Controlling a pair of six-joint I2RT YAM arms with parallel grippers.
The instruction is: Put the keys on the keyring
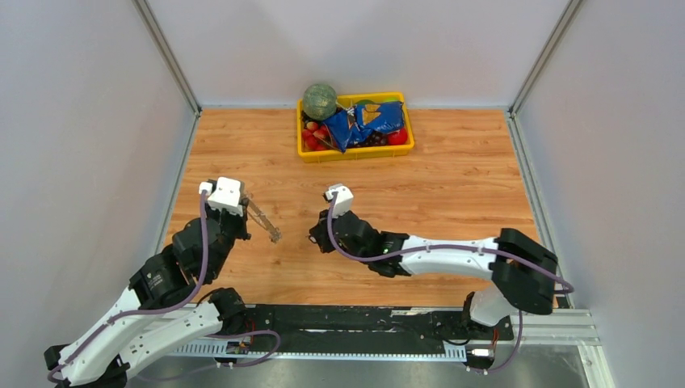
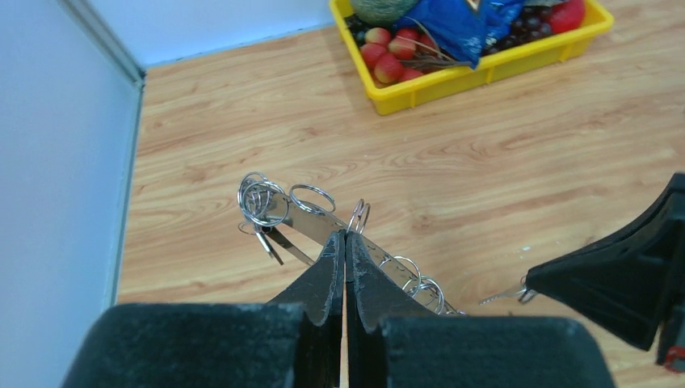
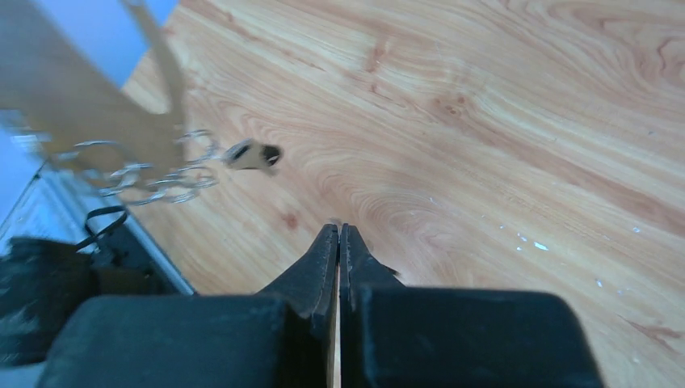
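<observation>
Pale walls close in the wooden bench (image 1: 452,186) on three sides. From above, your keyring (image 1: 262,218) sits off the bench's centre toward 8 o'clock, held up off the wood and slanting from 11 o'clock down to 5 o'clock. In the left wrist view it reads as a flat silver strip (image 2: 311,222) fringed with small rings, a cluster of them at its far end. The left gripper (image 2: 346,236) has its jaws pinched tight on the strip partway along.

At 3 o'clock of the keyring, near it but apart, you have the right gripper (image 1: 317,237), its tip aimed toward the ring. In its own wrist view the jaws (image 3: 339,228) are pressed together with barely a slit between them. From the left wrist you can see what looks like a key (image 2: 502,297), a thin silver blade poking out of that tip; its head is hidden. The blade is still well below the nearest rings.

Well away at 12 o'clock, against the back wall, stands a yellow tray (image 1: 355,152) holding a green melon (image 1: 320,100), a blue bag (image 1: 367,123) and some red fruit (image 1: 313,137).
</observation>
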